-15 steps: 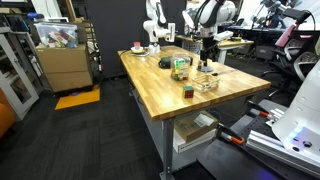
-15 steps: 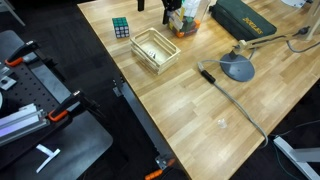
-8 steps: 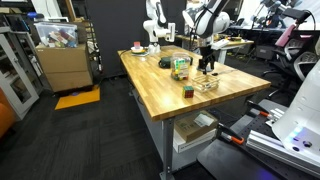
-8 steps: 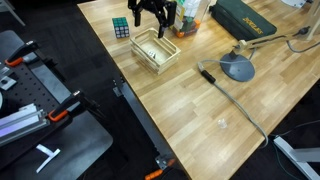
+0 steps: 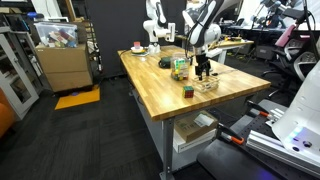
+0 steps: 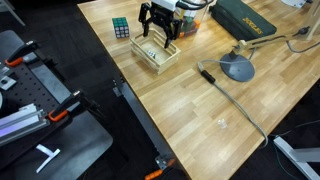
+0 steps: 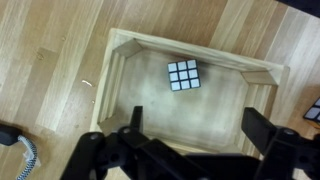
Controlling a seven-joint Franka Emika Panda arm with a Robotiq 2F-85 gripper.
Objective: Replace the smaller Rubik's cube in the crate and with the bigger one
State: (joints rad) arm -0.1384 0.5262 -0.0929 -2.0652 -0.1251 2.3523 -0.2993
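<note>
In an exterior view my arm bends down over the desk (image 5: 160,97). My gripper (image 5: 204,70) hangs just above the crate (image 5: 209,86). The bigger one (image 5: 187,92) sits on the desk nearby.

In an exterior view my gripper (image 6: 158,44) is over the crate (image 6: 158,66).

In the wrist view my gripper (image 7: 194,118) is wide open and holds nothing. The smaller Rubik's cube (image 7: 183,74) lies in the crate (image 7: 110,80), ahead of my fingers (image 7: 132,118).

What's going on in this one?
The arm's open gripper hangs over the wooden crate, where the smaller Rubik's cube lies inside. Nothing is gripped yet. The bigger Rubik's cube stands on the wooden table outside the crate, untouched, so the swap has not been made.
</note>
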